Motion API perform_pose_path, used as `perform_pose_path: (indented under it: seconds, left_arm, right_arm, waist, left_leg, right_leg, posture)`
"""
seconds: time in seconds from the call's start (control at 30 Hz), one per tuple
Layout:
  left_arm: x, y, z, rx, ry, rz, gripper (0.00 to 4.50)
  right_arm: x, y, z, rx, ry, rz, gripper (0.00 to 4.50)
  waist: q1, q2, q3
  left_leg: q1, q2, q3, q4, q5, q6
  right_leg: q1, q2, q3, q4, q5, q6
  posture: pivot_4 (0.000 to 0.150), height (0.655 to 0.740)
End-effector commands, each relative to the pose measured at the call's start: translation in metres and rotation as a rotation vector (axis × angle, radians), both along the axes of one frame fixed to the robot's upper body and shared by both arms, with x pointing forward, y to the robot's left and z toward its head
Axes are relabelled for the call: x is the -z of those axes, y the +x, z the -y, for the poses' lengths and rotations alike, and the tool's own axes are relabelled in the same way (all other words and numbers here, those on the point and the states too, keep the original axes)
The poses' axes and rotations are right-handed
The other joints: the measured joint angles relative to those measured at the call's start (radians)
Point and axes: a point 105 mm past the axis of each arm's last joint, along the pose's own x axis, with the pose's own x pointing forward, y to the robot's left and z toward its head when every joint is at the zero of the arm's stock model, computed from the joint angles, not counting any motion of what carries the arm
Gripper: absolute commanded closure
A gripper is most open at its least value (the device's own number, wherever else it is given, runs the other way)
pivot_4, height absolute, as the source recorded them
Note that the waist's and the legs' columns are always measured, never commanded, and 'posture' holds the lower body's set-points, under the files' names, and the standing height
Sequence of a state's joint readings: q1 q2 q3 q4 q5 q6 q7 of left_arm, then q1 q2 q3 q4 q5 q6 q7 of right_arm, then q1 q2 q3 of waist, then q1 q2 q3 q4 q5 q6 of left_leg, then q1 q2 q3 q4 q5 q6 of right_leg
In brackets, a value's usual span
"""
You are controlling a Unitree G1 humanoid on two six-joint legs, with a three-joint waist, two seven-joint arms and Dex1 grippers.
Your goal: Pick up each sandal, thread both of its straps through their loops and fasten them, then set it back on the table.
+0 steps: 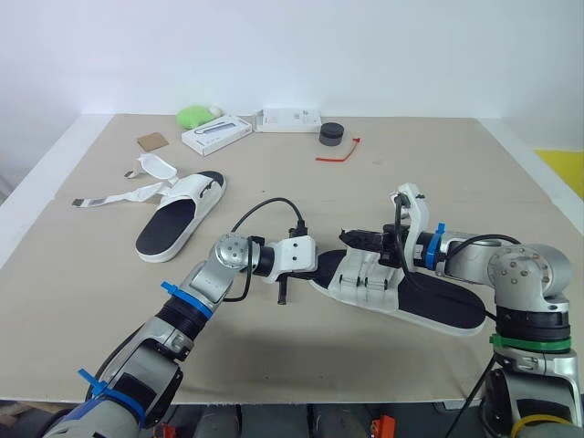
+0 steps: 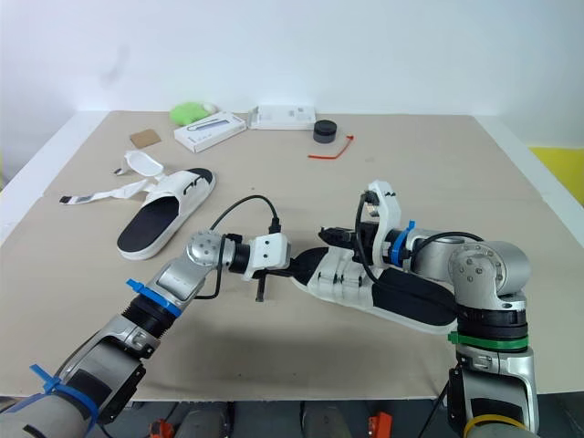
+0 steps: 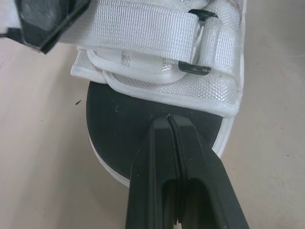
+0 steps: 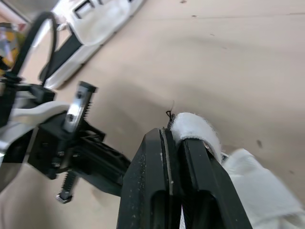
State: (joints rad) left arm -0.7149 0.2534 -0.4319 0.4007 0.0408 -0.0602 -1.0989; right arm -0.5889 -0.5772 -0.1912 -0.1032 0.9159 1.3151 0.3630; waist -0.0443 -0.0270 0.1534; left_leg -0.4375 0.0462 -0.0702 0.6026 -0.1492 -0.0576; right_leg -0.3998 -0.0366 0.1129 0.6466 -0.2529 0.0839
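Left hand (image 3: 169, 119): clenched, fingers pressed together with nothing between them; tips sit at the toe end of the near sandal (image 1: 365, 278), over its black insole.
Right hand (image 4: 171, 136): clamped on the white strap (image 4: 193, 125) of the same sandal; the strap tip pokes out past the fingertips, above the upper.
Near sandal: flat on the bench (image 1: 438, 182) between the two hands, toe toward the left hand, heel under the right arm. Left wrist view shows another webbing strap lying flat across the upper beside a ring.
Far sandal (image 1: 178, 219): on the bench, well apart from both hands on the robot's left; its loose straps (image 1: 114, 194) are splayed out flat, unfastened.
Containers: two white boxes (image 1: 215, 135) (image 1: 292, 119) near the far edge, both closed, contents cannot tell.
Other: black puck (image 1: 331, 134) and red tie (image 1: 339, 153) just beside the boxes; green lump (image 1: 193, 115) at the far edge.
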Motion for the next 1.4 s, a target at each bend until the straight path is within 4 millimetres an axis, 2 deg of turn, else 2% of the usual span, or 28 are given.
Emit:
perform_pose_path:
  seconds: [0.03, 0.17, 0.27, 0.43, 0.6, 0.7, 0.8, 0.93, 1.03, 1.17, 1.23, 1.3, 1.4]
  left_arm:
    - [0.029, -0.005, -0.008, -0.009, 0.104, -0.069, 4.5]
    - [0.029, -0.006, -0.009, -0.011, 0.103, -0.07, 4.5]
    - [0.029, -0.006, -0.01, -0.015, 0.103, -0.073, 4.5]
    - [0.029, -0.007, -0.011, -0.019, 0.102, -0.074, 4.5]
    - [0.028, -0.007, -0.011, -0.025, 0.098, -0.074, 4.5]
    - [0.029, -0.007, -0.012, -0.027, 0.099, -0.075, 4.5]
    - [0.029, -0.007, -0.011, -0.027, 0.1, -0.074, 4.5]
    - [0.027, -0.006, -0.009, -0.027, 0.097, -0.068, 4.5]
    - [0.026, -0.006, -0.008, -0.023, 0.092, -0.067, 4.5]
    - [0.019, -0.004, -0.006, -0.029, 0.062, -0.075, 4.5]
    - [0.007, -0.003, -0.004, -0.027, 0.017, -0.085, 4.5]
    - [-0.009, -0.008, -0.003, 0.009, -0.041, -0.116, 4.5]
    - [-0.027, -0.026, -0.01, 0.108, -0.083, -0.175, 4.5]
  right_arm:
    - [-0.001, 0.017, 0.031, 0.187, -0.057, -0.012, 4.43]
    - [0.033, 0.018, 0.047, 0.274, -0.147, -0.181, 4.43]
    - [0.051, 0.016, 0.049, 0.282, -0.143, -0.282, 4.43]
    - [0.055, 0.025, 0.047, 0.321, -0.083, -0.334, 4.43]
    - [0.048, 0.039, 0.064, 0.432, -0.109, -0.27, 4.43]
    - [0.046, 0.043, 0.067, 0.45, -0.129, -0.244, 4.43]
    - [0.043, 0.043, 0.065, 0.442, -0.145, -0.232, 3.34]
    - [0.025, 0.04, 0.045, 0.336, -0.103, -0.186, 1.48]
    - [0.012, 0.03, 0.024, 0.194, -0.059, -0.161, 0.09]
    - [-0.007, 0.017, 0.01, 0.063, 0.017, -0.151, 0.09]
    - [-0.031, 0.013, 0.009, 0.007, 0.107, -0.117, 0.09]
    - [-0.056, 0.01, 0.013, -0.029, 0.165, -0.052, 0.09]
    - [-0.083, 0.007, 0.026, -0.031, 0.203, 0.029, 0.09]
  waist:
    - [-0.001, 0.0, 0.0]
    - [-0.001, 0.0, 0.0]
    - [0.001, -0.002, -0.002]
    - [-0.001, -0.003, -0.002]
    - [-0.001, -0.003, -0.002]
    - [-0.001, -0.001, -0.001]
    - [0.0, 0.0, -0.001]
    - [0.0, 0.0, -0.001]
    - [0.001, 0.0, -0.001]
    - [0.0, 0.002, -0.001]
    - [0.0, 0.004, 0.001]
    - [-0.001, 0.009, 0.004]
    - [-0.001, 0.015, 0.011]
  left_leg:
    - [0.0, 0.0, 0.0, 0.0, 0.0, 0.0]
    - [0.0, 0.0, 0.0, 0.0, 0.001, 0.001]
    - [0.002, 0.0, 0.0, 0.0, 0.001, 0.002]
    - [0.012, 0.0, 0.0, 0.001, 0.001, 0.002]
    - [0.013, 0.0, 0.001, 0.001, -0.001, -0.002]
    - [0.012, -0.001, 0.002, 0.0, -0.001, -0.002]
    - [0.008, -0.002, 0.003, 0.0, -0.001, -0.002]
    - [0.004, -0.002, 0.004, 0.0, 0.0, 0.0]
    - [0.002, -0.002, 0.005, 0.0, 0.003, 0.005]
    - [-0.003, -0.001, 0.004, -0.004, 0.004, 0.006]
    - [-0.004, -0.001, 0.003, -0.007, 0.003, 0.007]
    - [-0.006, -0.001, 0.002, -0.009, 0.002, 0.007]
    - [-0.015, -0.002, 0.002, -0.009, 0.002, 0.008]
  right_leg:
    - [0.0, 0.0, 0.0, 0.0, 0.0, 0.0]
    - [0.0, 0.0, 0.0, 0.0, 0.001, 0.0]
    - [0.003, 0.0, 0.0, 0.0, 0.001, 0.0]
    - [0.01, -0.001, 0.0, -0.001, 0.001, -0.001]
    - [0.01, -0.002, 0.0, -0.003, 0.0, -0.002]
    - [0.011, -0.005, 0.0, -0.006, 0.0, -0.002]
    - [0.009, -0.007, -0.002, -0.011, 0.0, -0.002]
    - [0.009, -0.007, -0.001, -0.015, 0.001, -0.003]
    - [0.009, -0.007, -0.001, -0.014, 0.003, -0.001]
    - [0.01, -0.004, -0.001, -0.013, 0.002, 0.001]
    - [0.008, -0.003, -0.001, -0.011, 0.001, 0.001]
    - [0.005, -0.002, -0.001, -0.009, -0.001, 0.0]
    - [-0.007, -0.002, -0.001, 0.0, -0.005, -0.001]
  posture:
    - [0.15, 0.74]
    - [0.15, 0.74]
    - [0.15, 0.74]
    - [0.15, 0.74]
    - [0.15, 0.74]
    - [0.15, 0.74]
    - [0.15, 0.74]
    - [0.15, 0.74]
    - [0.15, 0.74]
    - [0.15, 0.74]
    - [0.15, 0.74]
    - [0.15, 0.74]
    - [0.15, 0.74]
